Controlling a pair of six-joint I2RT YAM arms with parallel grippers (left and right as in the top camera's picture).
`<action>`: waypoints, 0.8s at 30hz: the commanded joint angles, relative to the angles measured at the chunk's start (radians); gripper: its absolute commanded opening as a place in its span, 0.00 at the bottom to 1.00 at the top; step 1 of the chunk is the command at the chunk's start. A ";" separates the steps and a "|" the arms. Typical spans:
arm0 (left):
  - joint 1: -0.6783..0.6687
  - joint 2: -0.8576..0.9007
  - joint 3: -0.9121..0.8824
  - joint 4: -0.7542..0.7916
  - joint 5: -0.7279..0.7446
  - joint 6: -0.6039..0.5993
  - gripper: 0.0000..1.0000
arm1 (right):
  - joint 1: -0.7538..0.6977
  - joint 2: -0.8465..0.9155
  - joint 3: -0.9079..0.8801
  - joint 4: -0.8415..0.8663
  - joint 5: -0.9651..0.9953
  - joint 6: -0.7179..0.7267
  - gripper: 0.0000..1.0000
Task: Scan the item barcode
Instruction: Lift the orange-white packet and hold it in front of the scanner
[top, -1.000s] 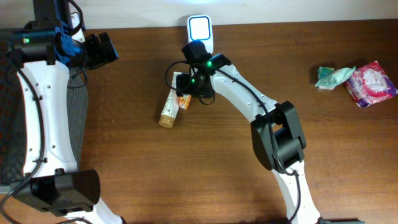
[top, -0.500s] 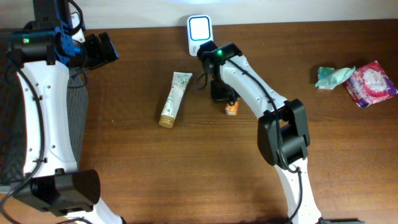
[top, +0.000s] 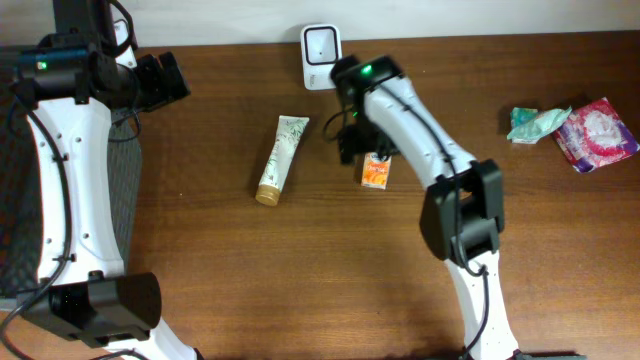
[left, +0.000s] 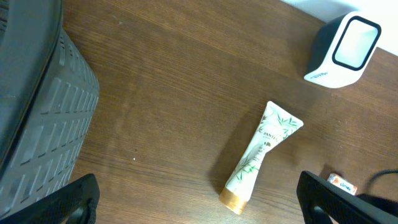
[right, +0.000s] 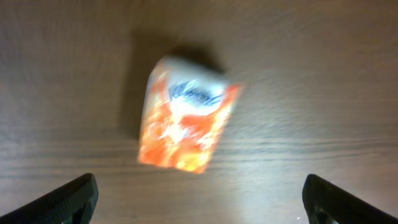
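Note:
A small orange and white packet (top: 376, 170) lies loose on the brown table, blurred in the right wrist view (right: 183, 118). My right gripper (top: 352, 142) hangs just above and left of it, open, with nothing between its fingers (right: 199, 202). The white barcode scanner (top: 321, 43) stands at the back edge, behind the right arm, and also shows in the left wrist view (left: 343, 50). My left gripper (top: 160, 80) is open at the far left, high over the table (left: 199, 202). The barcode itself does not show.
A white and green tube with a gold cap (top: 280, 160) lies left of the packet. A grey ribbed basket (left: 37, 112) stands at the left edge. A pink packet (top: 597, 135) and a teal wrapper (top: 535, 122) lie at the far right.
My right gripper carried the orange packet from beside the tube to the right, then opened and let it go onto the table. The scanner's window went from bright to dim. The left arm stayed still.

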 joint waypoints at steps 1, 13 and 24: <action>0.003 -0.004 0.009 0.002 -0.003 0.002 0.99 | -0.158 -0.004 0.035 -0.034 -0.268 -0.261 0.98; 0.003 -0.004 0.009 0.002 -0.003 0.002 0.99 | -0.343 -0.004 -0.407 0.282 -0.858 -0.422 0.66; 0.003 -0.004 0.009 0.002 -0.003 0.002 0.99 | -0.290 -0.009 -0.539 0.480 -0.798 -0.263 0.04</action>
